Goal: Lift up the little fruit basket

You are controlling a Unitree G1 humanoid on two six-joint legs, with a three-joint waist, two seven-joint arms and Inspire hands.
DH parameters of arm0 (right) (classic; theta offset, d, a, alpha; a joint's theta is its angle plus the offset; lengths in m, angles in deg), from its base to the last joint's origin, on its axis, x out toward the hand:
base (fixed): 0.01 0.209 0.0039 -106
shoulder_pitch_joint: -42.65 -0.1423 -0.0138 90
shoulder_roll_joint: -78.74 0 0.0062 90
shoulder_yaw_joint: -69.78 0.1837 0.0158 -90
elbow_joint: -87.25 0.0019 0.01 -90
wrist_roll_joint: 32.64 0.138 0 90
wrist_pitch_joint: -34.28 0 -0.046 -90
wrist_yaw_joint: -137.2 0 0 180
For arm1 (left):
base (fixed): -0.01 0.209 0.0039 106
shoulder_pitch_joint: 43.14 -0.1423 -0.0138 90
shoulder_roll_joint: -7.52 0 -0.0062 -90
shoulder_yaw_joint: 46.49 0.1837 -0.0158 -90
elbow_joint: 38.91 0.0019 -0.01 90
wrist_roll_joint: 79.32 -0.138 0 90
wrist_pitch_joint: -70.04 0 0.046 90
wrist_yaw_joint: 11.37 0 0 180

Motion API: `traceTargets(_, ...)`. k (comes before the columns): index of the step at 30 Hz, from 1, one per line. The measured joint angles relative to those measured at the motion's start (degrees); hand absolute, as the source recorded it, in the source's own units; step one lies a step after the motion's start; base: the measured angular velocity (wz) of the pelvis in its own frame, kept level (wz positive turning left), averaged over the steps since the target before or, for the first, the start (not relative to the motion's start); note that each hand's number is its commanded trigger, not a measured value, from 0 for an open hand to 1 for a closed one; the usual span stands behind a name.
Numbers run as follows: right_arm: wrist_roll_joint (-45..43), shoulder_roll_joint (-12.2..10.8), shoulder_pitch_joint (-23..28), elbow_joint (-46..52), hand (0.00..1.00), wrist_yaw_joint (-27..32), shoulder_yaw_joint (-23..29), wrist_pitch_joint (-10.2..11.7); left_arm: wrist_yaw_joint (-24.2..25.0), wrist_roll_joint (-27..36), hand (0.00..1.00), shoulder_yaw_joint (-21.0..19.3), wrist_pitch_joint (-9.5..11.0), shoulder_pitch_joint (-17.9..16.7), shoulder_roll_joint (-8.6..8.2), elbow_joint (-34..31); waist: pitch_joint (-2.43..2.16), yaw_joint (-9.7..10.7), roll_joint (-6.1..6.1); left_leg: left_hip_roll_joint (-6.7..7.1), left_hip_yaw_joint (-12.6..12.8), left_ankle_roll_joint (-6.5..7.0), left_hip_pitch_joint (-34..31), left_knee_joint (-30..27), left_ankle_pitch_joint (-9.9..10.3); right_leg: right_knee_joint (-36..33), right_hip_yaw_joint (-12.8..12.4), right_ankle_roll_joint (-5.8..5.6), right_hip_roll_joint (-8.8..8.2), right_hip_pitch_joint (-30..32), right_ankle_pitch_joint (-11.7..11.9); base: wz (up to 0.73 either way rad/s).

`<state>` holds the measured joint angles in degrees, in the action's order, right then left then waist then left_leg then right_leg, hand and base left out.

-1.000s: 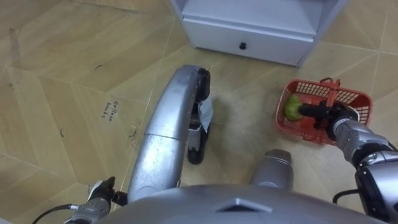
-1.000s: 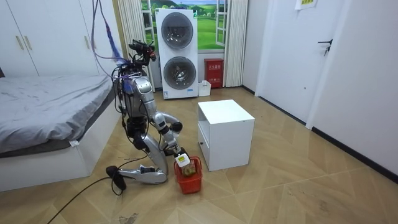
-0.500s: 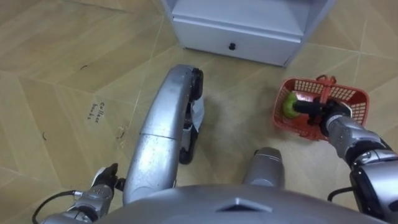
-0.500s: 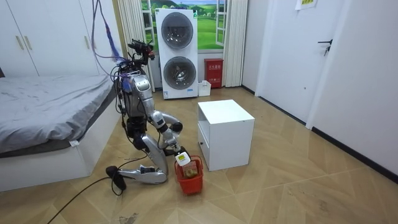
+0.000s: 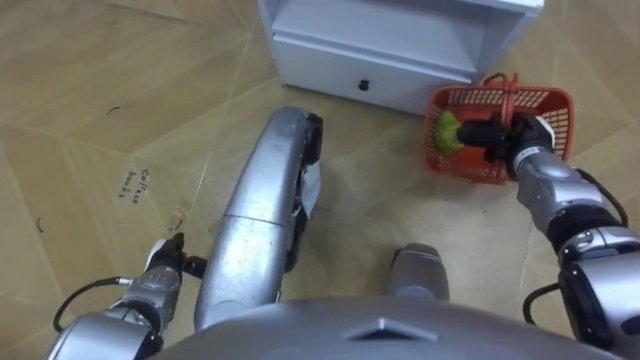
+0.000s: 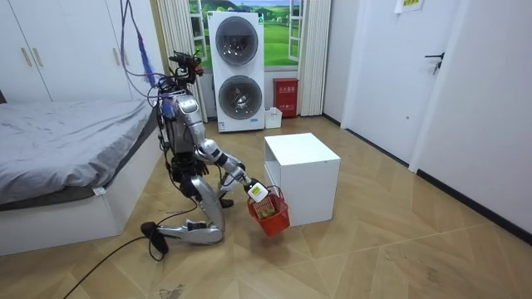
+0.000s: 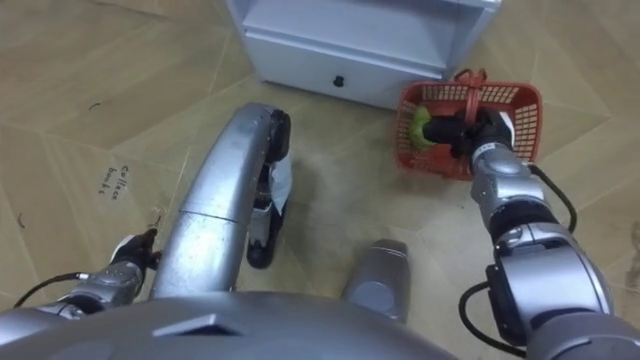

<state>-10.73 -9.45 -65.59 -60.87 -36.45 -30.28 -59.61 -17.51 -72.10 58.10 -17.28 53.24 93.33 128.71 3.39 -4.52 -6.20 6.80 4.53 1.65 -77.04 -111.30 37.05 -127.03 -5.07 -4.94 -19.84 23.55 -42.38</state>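
In a bedroom with a wooden floor [image 5: 90, 120] and a bed [image 6: 58, 145], the robot kneels near a white cabinet [image 6: 301, 178]. The red fruit basket [image 5: 455, 168] hangs clear of the floor before the cabinet's drawer with a green fruit [image 5: 445, 130] inside, and the fingers of the right hand [image 5: 515, 135] are curled round its handle. The left hand [image 5: 160, 282] is low by the floor, and its fingers are open.
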Motion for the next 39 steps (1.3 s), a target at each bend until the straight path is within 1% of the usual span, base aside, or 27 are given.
traceTargets(4, 0.0, -0.1, -0.9, 0.7, 1.00, 0.4, 0.0, -0.2, -0.2, 0.0, 0.00, -1.3, 0.5, 0.7, 0.49, -0.2, -0.03, -0.3, 0.08, -0.80, -0.9, 0.12, 1.3, 3.4, 0.0, 5.5, -1.8, -0.01, 2.88, 1.7, 0.0, -0.21)
traceTargets(8, -2.0, 0.1, -2.5, 3.7, 1.00, 1.1, 0.0, -1.2, -0.6, -0.4, 0.00, -3.6, 0.3, -1.3, 0.44, -0.7, -0.25, -0.4, 0.35, -2.46, -1.4, 0.31, 4.8, 10.9, -0.3, 16.6, -2.6, -0.17, 3.39, 3.4, -0.1, -0.52)
traceTargets(11, -2.2, 0.1, -2.7, 5.8, 1.00, 1.7, 0.1, -1.4, -0.8, -0.6, 0.00, -5.6, 0.2, -3.6, 0.48, -1.8, -0.50, -0.3, 0.47, -3.15, -1.2, 0.91, 10.0, 19.5, -1.5, 30.7, -1.3, -0.43, 2.93, 1.0, 0.0, -0.47)
traceTargets(14, -2.3, 0.1, -0.9, 10.6, 1.00, 2.8, 0.2, -2.3, -1.2, -1.1, 0.00, -7.8, 0.1, -6.7, 0.50, -3.2, -0.75, -0.1, 0.72, -3.51, -0.5, 1.80, 17.1, 28.7, -3.0, 47.6, 0.0, -1.92, 2.38, -5.1, 1.7, -0.40)
traceTargets(15, -2.7, 0.1, 0.7, 13.6, 1.00, 3.0, 0.2, -2.4, -1.3, -1.8, 0.00, -8.2, 0.2, -8.5, 0.50, -4.0, -1.14, -0.1, 0.66, -3.46, 0.3, 2.16, 20.7, 32.9, -3.1, 54.0, 0.2, -2.00, 1.94, -7.8, 4.1, -0.36)
traceTargets(16, -2.8, 0.1, 2.6, 16.2, 1.00, 3.2, 0.5, -2.4, -2.2, -2.1, 0.00, -8.5, 0.1, -10.3, 0.49, -4.9, -1.54, 0.0, 0.52, -3.21, 1.1, 2.74, 24.3, 36.8, -3.6, 58.1, 0.7, -1.95, 1.29, -9.8, 8.2, -0.29)
traceTargets(17, -2.9, 0.1, 3.4, 17.1, 1.00, 3.3, 0.6, -2.4, -2.5, -2.5, 0.00, -9.1, 0.1, -10.9, 0.49, -5.3, -1.79, 0.0, 0.32, -3.15, 1.8, 3.11, 25.9, 38.8, -4.0, 59.6, 0.7, -1.73, 0.98, -10.3, 10.7, -0.19)
traceTargets(19, -5.4, -0.3, 6.6, 18.6, 1.00, 3.5, 1.5, -2.4, -3.6, -3.0, 0.00, -11.9, -0.2, -13.0, 0.48, -6.8, -1.90, -0.4, 0.44, -3.13, 2.7, 4.24, 33.0, 45.5, -5.0, 63.8, 0.8, -1.29, 1.02, -12.8, 22.6, -0.19)
traceTargets(20, -6.0, -0.4, 7.6, 18.9, 1.00, 3.5, 1.7, -2.5, -3.9, -3.1, 0.00, -12.6, -0.2, -13.4, 0.48, -7.1, -1.98, -0.7, 0.53, -3.15, 2.7, 4.33, 34.9, 47.3, -5.2, 64.2, 0.9, -1.16, 1.07, -12.9, 26.8, -0.28)
traceTargets(21, -6.9, -0.4, 9.8, 20.2, 1.00, 3.5, 2.1, -2.5, -4.8, -3.2, 0.00, -12.7, -0.2, -14.1, 0.65, -7.6, -2.00, -1.1, 0.65, -3.23, 2.5, 4.37, 38.9, 51.5, -5.8, 64.6, 1.0, -0.78, 1.24, -12.5, 34.6, -0.36)
traceTargets(22, -7.4, -0.4, 11.0, 21.3, 1.00, 3.5, 2.5, -2.5, -5.8, -3.1, 0.00, -12.6, -0.3, -14.2, 0.95, -8.0, -2.09, -1.3, 1.03, -3.39, 1.2, 3.89, 41.8, 55.4, -6.5, 63.2, 1.1, -1.29, 2.13, -10.2, 34.7, -0.38)
traceTargets(23, -7.8, -0.4, 11.1, 21.5, 1.00, 3.5, 2.5, -2.5, -6.3, -3.1, 0.00, -12.6, -0.3, -14.0, 1.10, -8.1, -2.05, -1.4, 1.27, -3.51, 0.5, 3.72, 42.9, 56.9, -7.0, 61.8, 1.3, -1.31, 2.85, -8.4, 32.4, -0.41)
traceTargets(24, -9.0, -0.2, 11.6, 22.0, 1.00, 3.6, 2.5, -2.5, -7.3, -3.2, 0.00, -12.7, -0.2, -13.4, 1.10, -8.2, -2.11, -1.7, 1.65, -4.13, -0.4, 3.30, 45.2, 59.9, -7.8, 60.3, 2.7, -1.38, 4.19, -4.3, 27.2, -0.35)
traceTargets(25, -9.4, -0.1, 11.8, 22.3, 1.00, 3.8, 2.5, -2.5, -7.8, -3.3, 0.00, -12.7, -0.2, -13.3, 1.02, -8.5, -2.07, -2.0, 1.92, -4.34, -1.1, 2.84, 46.5, 61.3, -8.2, 60.5, 3.9, -1.30, 4.61, -2.4, 24.9, -0.51)
traceTargets(26, -9.8, -0.1, 12.0, 23.9, 1.00, 4.8, 2.7, -2.4, -8.2, -3.8, 0.00, -12.8, -0.1, -13.4, 0.65, -8.9, -2.01, -2.0, 3.02, -4.46, -4.7, 1.91, 48.8, 63.6, -8.8, 62.8, 6.0, -0.73, 6.14, 1.2, 20.5, -0.62)
traceTargets(27, -10.2, -0.2, 12.2, 26.4, 1.00, 5.4, 2.8, -1.7, -8.4, -4.7, 0.00, -13.9, -0.1, -13.6, 0.15, -9.1, -2.06, -1.5, 3.99, -4.97, -7.3, 0.92, 51.1, 65.4, -9.3, 68.1, 8.5, 0.17, 7.55, 4.2, 18.5, -0.66)
traceTargets(28, -11.3, -0.4, 12.2, 29.6, 1.00, 5.8, 2.8, -0.7, -8.6, -5.3, 0.00, -15.5, -0.1, -13.8, 0.05, -9.3, -2.15, -1.0, 4.18, -5.19, -9.0, -0.26, 52.9, 65.9, -10.0, 77.1, 10.5, 0.55, 8.75, 5.6, 18.6, -0.47)
traceTargets(29, -11.5, -0.5, 12.2, 31.6, 1.00, 6.1, 2.8, -0.6, -8.7, -5.4, 0.00, -16.2, -0.1, -14.0, 0.13, -9.5, -2.15, -0.6, 3.98, -5.33, -9.0, -0.45, 53.5, 65.6, -10.1, 81.5, 11.5, 0.80, 9.42, 5.5, 18.5, -0.17)
traceTargets(30, -11.6, -0.4, 12.0, 34.5, 1.00, 6.9, 2.9, -0.2, -9.2, -5.5, 0.00, -16.8, -0.2, -14.2, -0.46, -9.9, -2.28, 0.3, 4.70, -7.01, -7.3, -1.25, 53.8, 63.9, -10.6, 82.1, 13.2, 2.43, 9.91, 3.3, 19.8, 0.09)
traceTargets(31, -11.1, -0.9, 10.8, 34.8, 1.00, 7.5, 2.9, 0.9, -9.5, -5.5, 0.00, -16.8, -0.1, -14.4, -0.53, -11.1, -2.02, 0.9, 3.88, -7.65, -5.2, -2.40, 53.3, 64.6, -11.1, 84.5, 12.2, 2.83, 10.96, 0.3, 20.1, 0.27)
traceTargets(32, -10.3, -0.7, 10.5, 34.8, 1.00, 7.7, 2.9, 1.5, -9.4, -5.5, 0.00, -16.7, 0.1, -14.2, -0.54, -11.9, -1.94, 1.2, 3.49, -7.25, -4.4, -2.26, 52.8, 66.7, -11.3, 86.2, 11.2, 2.81, 11.28, -1.0, 20.2, 0.51)
traceTargets(33, -8.1, -0.3, 10.3, 34.8, 1.00, 7.8, 3.5, 2.5, -9.5, -5.4, 0.00, -16.5, 0.5, -14.1, -0.58, -13.9, -1.92, 1.0, 2.58, -6.55, -3.1, -1.66, 51.0, 71.9, -13.5, 89.6, 10.0, 2.64, 11.70, -3.6, 20.3, 0.41)
traceTargets(34, -6.5, -0.2, 10.3, 35.4, 1.00, 7.8, 4.1, 2.7, -9.6, -5.4, 0.00, -16.4, 0.5, -14.4, -0.71, -15.0, -2.32, -0.1, 2.66, -6.21, -2.2, 0.23, 50.1, 76.7, -21.7, 92.3, 10.4, 2.44, 12.32, -5.9, 20.6, 0.14)
traceTargets(35, -6.1, -0.8, 10.4, 35.4, 1.00, 7.6, 4.0, 2.8, -9.8, -5.5, 0.00, -16.6, 0.4, -14.8, -0.52, -15.2, -2.32, -0.9, 1.56, -6.42, -1.5, 0.51, 50.8, 76.9, -22.4, 93.7, 10.1, 2.37, 12.26, -7.2, 20.8, -0.04)
traceTargets(36, -6.0, -1.3, 11.0, 36.3, 1.00, 6.7, 4.0, 2.8, -10.1, -5.7, 0.00, -16.5, -0.4, -15.7, -0.76, -15.3, -2.83, -1.5, 1.32, -6.47, -1.1, 0.75, 53.9, 80.0, -23.3, 98.2, 10.8, 1.86, 12.74, -10.8, 22.5, 0.04)
traceTargets(37, -6.0, -1.5, 11.6, 37.3, 1.00, 6.5, 4.1, 2.8, -10.0, -5.8, 0.00, -16.4, -1.3, -16.4, -1.22, -15.3, -2.85, -1.9, 1.11, -6.48, -1.2, 0.92, 56.6, 82.9, -24.0, 103.5, 12.3, 1.57, 13.10, -13.9, 24.5, 0.10)
traceTargets(39, -6.3, -1.6, 12.4, 39.5, 1.00, 6.3, 4.1, 2.9, -9.9, -5.8, 0.00, -16.5, -2.7, -17.7, -1.87, -15.7, -3.08, -3.0, 0.71, -5.99, -1.3, 0.95, 59.8, 86.4, -24.5, 108.8, 14.1, 1.26, 13.38, -17.5, 26.3, -0.06)
